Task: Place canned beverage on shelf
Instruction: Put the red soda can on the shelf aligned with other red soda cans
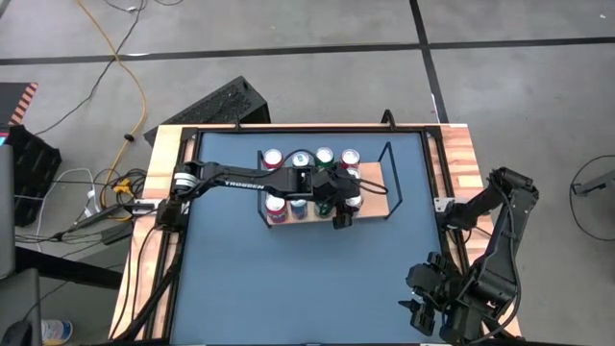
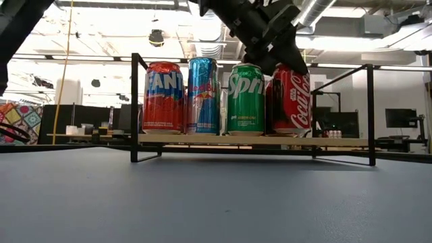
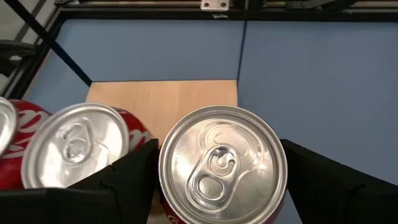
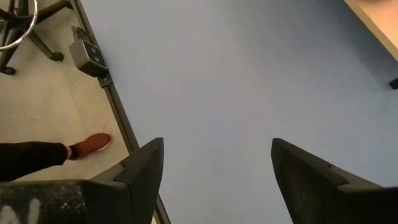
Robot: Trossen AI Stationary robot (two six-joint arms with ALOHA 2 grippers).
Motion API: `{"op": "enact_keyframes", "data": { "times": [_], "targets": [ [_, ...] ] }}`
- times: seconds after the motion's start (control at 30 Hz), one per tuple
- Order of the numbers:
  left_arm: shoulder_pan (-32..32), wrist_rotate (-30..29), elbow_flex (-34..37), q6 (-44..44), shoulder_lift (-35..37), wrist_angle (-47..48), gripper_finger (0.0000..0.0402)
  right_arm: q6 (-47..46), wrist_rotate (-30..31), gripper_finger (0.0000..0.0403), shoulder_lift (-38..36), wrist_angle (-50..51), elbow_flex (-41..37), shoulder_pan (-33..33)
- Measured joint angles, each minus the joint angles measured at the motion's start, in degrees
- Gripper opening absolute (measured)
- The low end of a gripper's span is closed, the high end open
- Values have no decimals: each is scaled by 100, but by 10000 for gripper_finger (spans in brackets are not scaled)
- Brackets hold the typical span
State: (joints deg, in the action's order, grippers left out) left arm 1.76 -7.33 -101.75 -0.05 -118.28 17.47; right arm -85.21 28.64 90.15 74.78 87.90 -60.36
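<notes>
The shelf [image 1: 370, 178], a light-wood board with black wire end frames, stands at the table's far middle. It carries three rows of cans. In the low view the near row reads Fanta [image 2: 163, 98], Red Bull [image 2: 203, 96], Sprite [image 2: 246, 99] and a red Coca-Cola can [image 2: 291, 101] at its right end. My left gripper [image 2: 280, 57] reaches in from the table's left and is opening around that Coca-Cola can [image 3: 221, 165]. My right gripper [image 1: 420, 312] waits open over the table's near right corner, with only blue tabletop between its fingers [image 4: 146, 168]. My left gripper has the Coca-Cola can's top part, just under the rim [image 3: 165, 171], between its two fingers [image 3: 134, 177], one on each side. It comes slanting down from the table's left. The can stands tilted with its base on the shelf board [image 2: 337, 141].
Bare board [image 3: 161, 99] lies beyond the tilted can toward the shelf's right wire frame [image 1: 389, 178]. Another Coca-Cola can [image 3: 74, 146] stands close behind it in the middle row. A person's red shoe [image 4: 90, 145] is on the floor beside the table's edge.
</notes>
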Motion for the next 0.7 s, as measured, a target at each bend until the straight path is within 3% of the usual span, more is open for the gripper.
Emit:
{"op": "enact_keyframes", "data": {
  "times": [0.7],
  "targets": [
    [39,-103,-2,262,33,80,328,15,-2,282,0,-46,0,0]
  ]
}}
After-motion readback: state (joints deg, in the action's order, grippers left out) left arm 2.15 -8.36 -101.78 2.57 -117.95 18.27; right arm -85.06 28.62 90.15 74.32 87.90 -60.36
